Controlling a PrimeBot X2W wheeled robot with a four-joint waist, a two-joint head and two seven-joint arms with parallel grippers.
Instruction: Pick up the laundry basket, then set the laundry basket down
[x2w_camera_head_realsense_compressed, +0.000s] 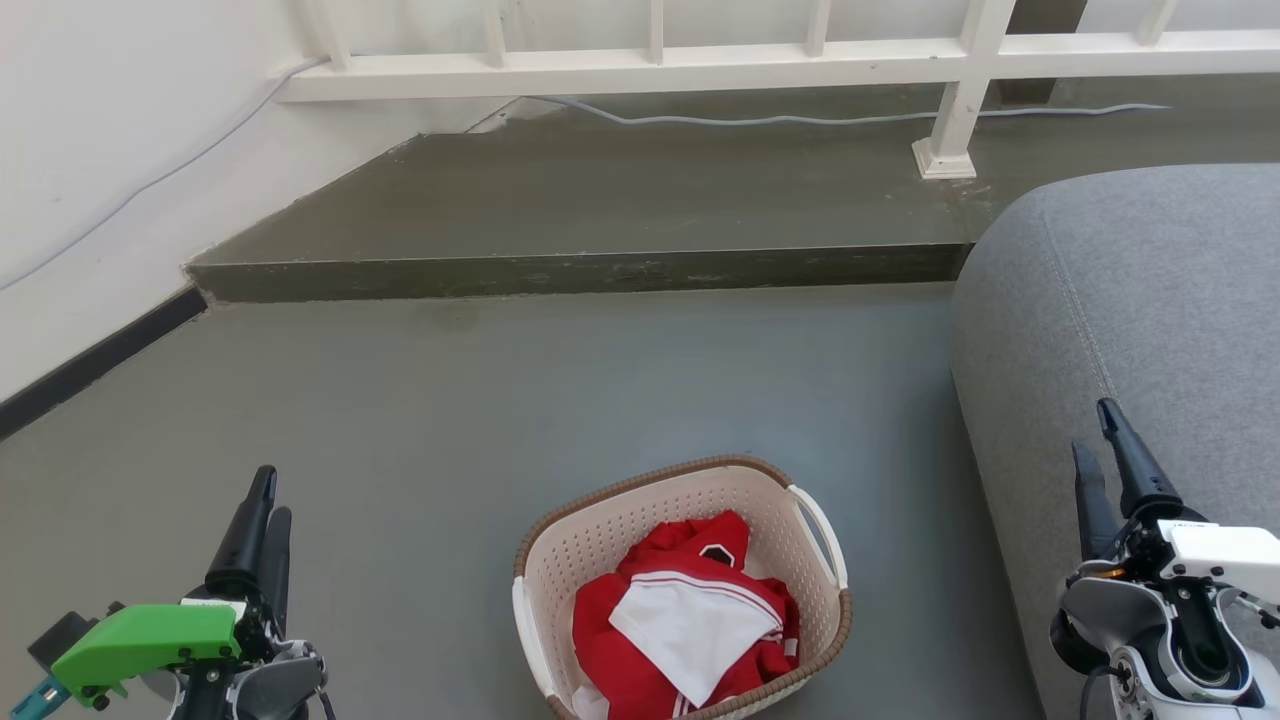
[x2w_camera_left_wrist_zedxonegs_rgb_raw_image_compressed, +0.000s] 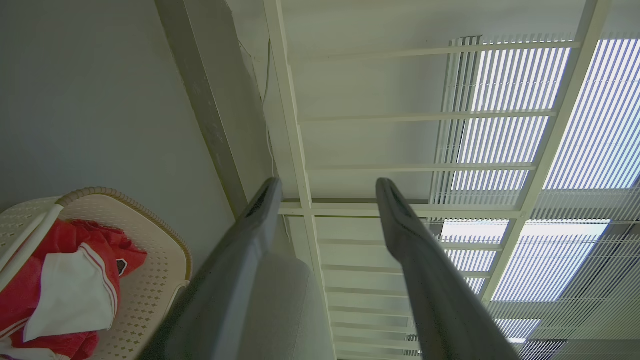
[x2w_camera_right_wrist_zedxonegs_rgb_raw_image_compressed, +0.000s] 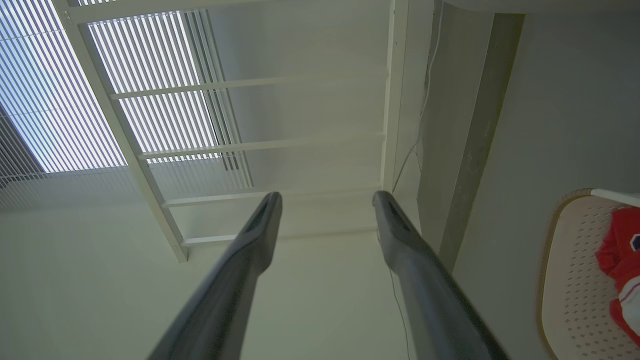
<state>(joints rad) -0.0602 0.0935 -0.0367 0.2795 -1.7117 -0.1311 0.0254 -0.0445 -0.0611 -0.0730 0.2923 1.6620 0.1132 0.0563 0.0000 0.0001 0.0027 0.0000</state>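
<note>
Grey floor (x2w_camera_head_realsense_compressed: 450, 420) is bounded by a raised step (x2w_camera_head_realsense_compressed: 600, 200) and a white railing (x2w_camera_head_realsense_compressed: 640, 60), and the basket (x2w_camera_head_realsense_compressed: 590, 545) is stood on it just beside a grey sofa (x2w_camera_head_realsense_compressed: 1150, 300), with red-and-white clothing (x2w_camera_head_realsense_compressed: 690, 620) heaped inside. The left gripper (x2w_camera_head_realsense_compressed: 273, 492) is held in the air to the basket's left, its fingers parted widely, with nothing grasped or touched. The right gripper (x2w_camera_head_realsense_compressed: 1092, 427) is likewise spread and empty, raised in front of the sofa, well apart from the basket.
</note>
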